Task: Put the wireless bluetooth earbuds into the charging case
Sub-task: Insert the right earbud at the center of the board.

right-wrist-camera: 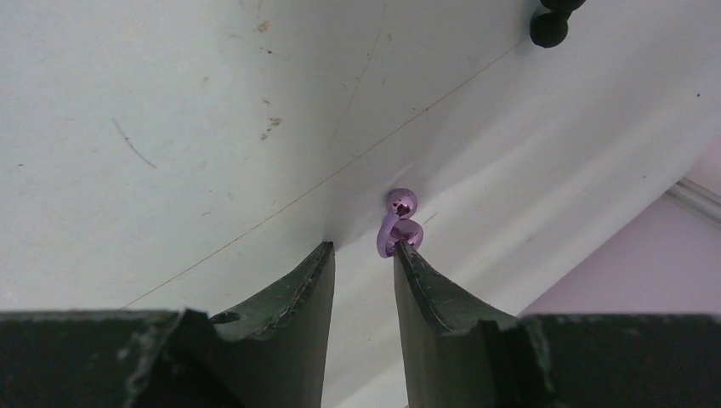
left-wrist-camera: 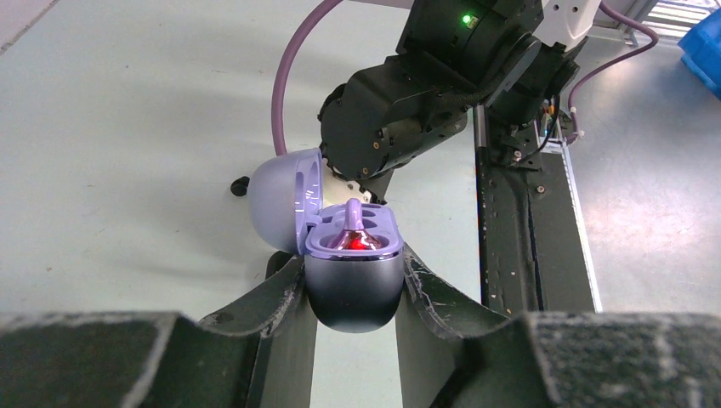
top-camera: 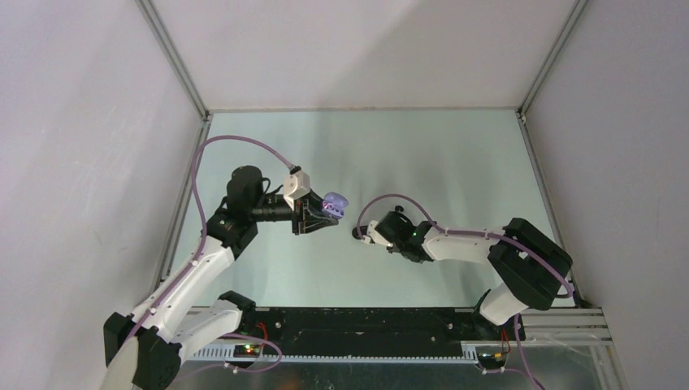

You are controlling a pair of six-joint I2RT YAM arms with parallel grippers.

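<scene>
The step in hand was the second lilac bud of the pair. The left gripper [left-wrist-camera: 353,259] was clamped on the lower shell of the charging case [left-wrist-camera: 353,293], holding it off the table at the centre of the left wrist view with its lid [left-wrist-camera: 281,200] swung open to the left. One lilac earbud [left-wrist-camera: 353,231] sat in a socket, glowing red; the socket beside it looked free.

The right gripper [right-wrist-camera: 363,248] stood narrowly parted with nothing between its fingers. A second lilac earbud [right-wrist-camera: 400,223] lay at the tip of the finger on the right of the frame; whether it touched that finger could not be told. A black earbud [right-wrist-camera: 551,27] lay at the upper right corner.

The next move probably called for centring the fingers over the loose lilac bud, pinching it lightly, then carrying it to the case.

The table [top-camera: 439,154] was pale green, matte, faintly scratched. Plain white walls [top-camera: 81,122] on metal posts [top-camera: 175,49] enclosed it.
</scene>
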